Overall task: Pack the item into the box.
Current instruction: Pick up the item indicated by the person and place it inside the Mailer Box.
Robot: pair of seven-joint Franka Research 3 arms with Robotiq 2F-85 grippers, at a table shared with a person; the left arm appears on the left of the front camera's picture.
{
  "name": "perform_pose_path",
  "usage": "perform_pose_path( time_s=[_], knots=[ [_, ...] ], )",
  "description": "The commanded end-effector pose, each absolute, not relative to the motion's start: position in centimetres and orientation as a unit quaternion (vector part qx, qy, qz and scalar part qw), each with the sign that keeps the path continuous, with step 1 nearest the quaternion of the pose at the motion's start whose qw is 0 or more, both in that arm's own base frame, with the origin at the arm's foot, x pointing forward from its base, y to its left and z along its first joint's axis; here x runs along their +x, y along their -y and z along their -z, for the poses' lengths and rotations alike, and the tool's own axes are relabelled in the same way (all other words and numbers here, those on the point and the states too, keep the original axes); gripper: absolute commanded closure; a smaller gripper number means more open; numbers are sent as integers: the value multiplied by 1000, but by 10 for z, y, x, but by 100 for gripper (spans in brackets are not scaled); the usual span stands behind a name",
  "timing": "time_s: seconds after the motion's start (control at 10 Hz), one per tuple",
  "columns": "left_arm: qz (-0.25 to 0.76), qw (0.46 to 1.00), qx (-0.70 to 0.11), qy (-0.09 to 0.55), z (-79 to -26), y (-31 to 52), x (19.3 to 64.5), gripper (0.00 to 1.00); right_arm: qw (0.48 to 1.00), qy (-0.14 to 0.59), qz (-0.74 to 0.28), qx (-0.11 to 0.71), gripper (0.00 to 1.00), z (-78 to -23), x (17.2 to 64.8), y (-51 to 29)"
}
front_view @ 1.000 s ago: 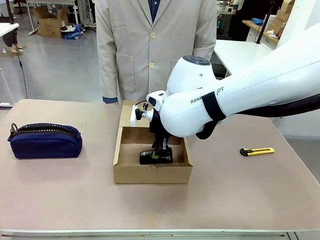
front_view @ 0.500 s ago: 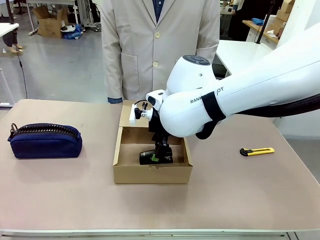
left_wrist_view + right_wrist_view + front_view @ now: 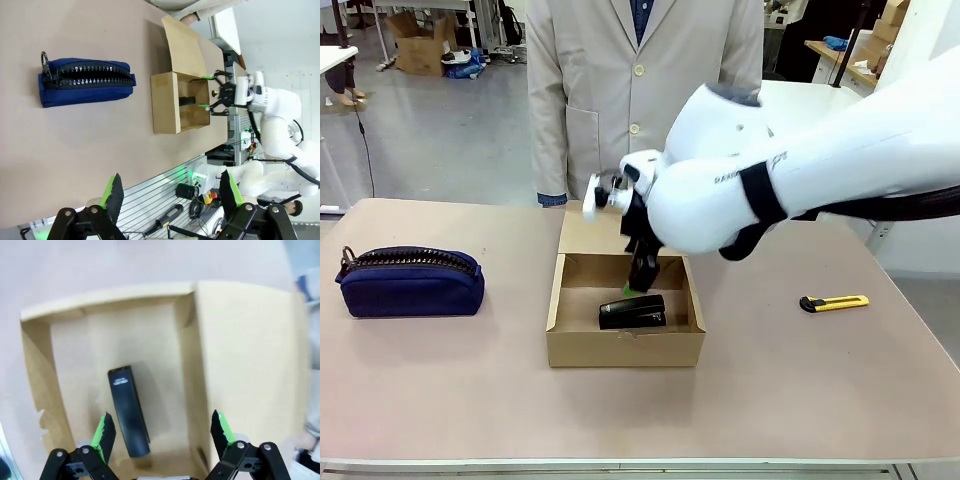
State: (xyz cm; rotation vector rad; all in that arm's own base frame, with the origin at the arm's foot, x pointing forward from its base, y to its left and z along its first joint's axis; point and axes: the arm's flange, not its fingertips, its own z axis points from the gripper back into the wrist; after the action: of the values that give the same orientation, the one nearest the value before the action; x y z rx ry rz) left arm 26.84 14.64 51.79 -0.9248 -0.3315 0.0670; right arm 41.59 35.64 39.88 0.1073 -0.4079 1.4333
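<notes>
The black stapler (image 3: 632, 312) lies flat on the floor of the open brown cardboard box (image 3: 625, 350), with nothing touching it. My right gripper (image 3: 638, 287) hangs open just above it, fingers pointing down into the box. In the right wrist view the stapler (image 3: 129, 410) lies between and beyond the spread green pads (image 3: 106, 432) of that gripper (image 3: 163, 432), inside the box (image 3: 37, 370). My left gripper (image 3: 170, 192) is open and empty, far from the box (image 3: 167, 102), where the stapler (image 3: 189, 101) shows as a dark bar.
A navy zippered pouch (image 3: 410, 282) lies at the table's left. A yellow utility knife (image 3: 833, 302) lies at the right. A person in a beige coat (image 3: 640, 90) stands behind the box's raised lid flap (image 3: 590, 232).
My right gripper has opened and let go of the stapler, then risen out of the box. The stapler stays lying in the box.
</notes>
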Motion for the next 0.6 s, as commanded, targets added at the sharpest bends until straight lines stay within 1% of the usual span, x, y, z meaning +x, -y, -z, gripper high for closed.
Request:
perform_pose_path(
  time_s=[0.0, 0.1, 0.2, 0.3, 0.4, 0.5],
  knots=[
    [-25, 877, -451, 166, -518, -145, 269, 0, 778, 248, -570, 88, 0, -458, 395, -318],
    [-25, 877, -451, 166, -518, -145, 269, 0, 840, 218, -477, 141, 0, -490, 386, -287],
    [-25, 877, -451, 166, -518, -145, 269, 0, 871, 201, -396, 209, 0, -510, 376, -254],
    [-25, 877, -451, 166, -518, -145, 269, 0, 901, 193, -287, 261, 0, -523, 366, -218],
    [-25, 877, -451, 166, -518, -145, 269, 0, 896, 204, -206, 337, 0, -534, 353, -183],
    [-25, 877, -451, 166, -518, -145, 269, 0, 888, 191, -107, 404, 0, -540, 342, -141]
  ],
)
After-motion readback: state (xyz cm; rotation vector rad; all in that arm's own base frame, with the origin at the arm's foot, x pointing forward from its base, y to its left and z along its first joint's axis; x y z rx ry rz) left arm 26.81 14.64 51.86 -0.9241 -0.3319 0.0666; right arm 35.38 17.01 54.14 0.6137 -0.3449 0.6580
